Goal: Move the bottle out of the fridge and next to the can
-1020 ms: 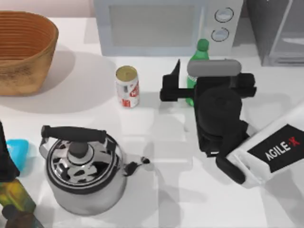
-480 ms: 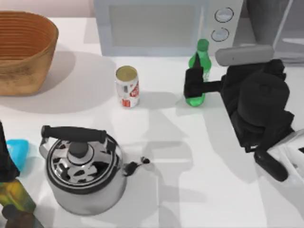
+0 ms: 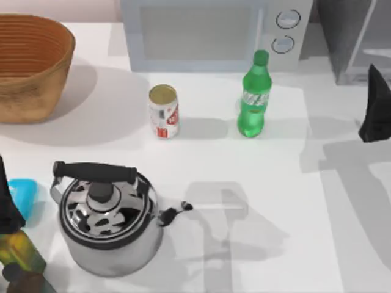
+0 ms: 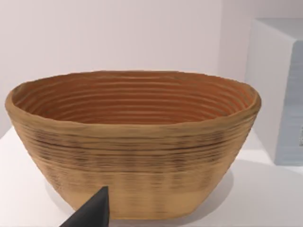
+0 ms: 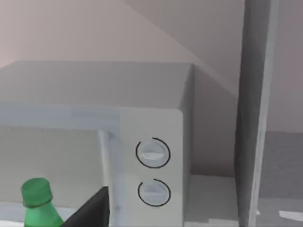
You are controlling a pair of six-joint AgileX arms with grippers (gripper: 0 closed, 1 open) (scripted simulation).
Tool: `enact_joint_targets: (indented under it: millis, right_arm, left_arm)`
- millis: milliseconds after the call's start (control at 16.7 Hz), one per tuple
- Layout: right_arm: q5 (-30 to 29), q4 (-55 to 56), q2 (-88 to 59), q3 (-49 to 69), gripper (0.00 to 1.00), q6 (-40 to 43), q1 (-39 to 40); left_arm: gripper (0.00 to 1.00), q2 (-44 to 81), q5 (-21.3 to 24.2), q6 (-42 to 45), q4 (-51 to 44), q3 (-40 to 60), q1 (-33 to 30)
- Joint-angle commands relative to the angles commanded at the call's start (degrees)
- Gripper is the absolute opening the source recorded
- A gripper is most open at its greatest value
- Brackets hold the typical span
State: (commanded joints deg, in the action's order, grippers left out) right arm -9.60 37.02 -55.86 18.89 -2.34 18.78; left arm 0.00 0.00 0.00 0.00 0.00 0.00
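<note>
The green bottle (image 3: pixel 253 97) stands upright on the table, free of any grip, a little to the right of the white-and-red can (image 3: pixel 164 111). Its cap (image 5: pixel 35 192) shows in the right wrist view in front of the microwave. My right gripper (image 3: pixel 374 107) is open and holds nothing, well off to the bottle's right at the table's right edge, below the dark grey fridge (image 3: pixel 354 36). One of its fingertips (image 5: pixel 94 208) shows in the right wrist view. My left gripper (image 3: pixel 7 210) is parked at the left edge, open, with one fingertip (image 4: pixel 92 213) in front of the basket.
A light grey microwave (image 3: pixel 201 30) with two dials stands behind the can and bottle. The woven basket (image 3: pixel 30 67) is at the back left. A steel kettle (image 3: pixel 107 220) sits front left, with an olive-yellow bottle (image 3: pixel 18 253) and a blue object (image 3: pixel 23 192) beside it.
My right gripper has let go of the bottle and pulled away to the right edge. The bottle stays standing to the right of the can.
</note>
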Motion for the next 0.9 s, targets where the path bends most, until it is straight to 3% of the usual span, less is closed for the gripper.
enact_joint_targets:
  millis: [480,900]
  right_arm:
    - [8.83,-26.40,43.27,-14.74,1.00,1.50,-14.95]
    - [9.60,-37.02,55.86,-18.89,1.00,2.34,-18.78]
  left_arm:
    - [1.00,0.00,0.00,0.00,0.00,0.00,0.00]
    - [1.00,0.00,0.00,0.00,0.00,0.00,0.00]
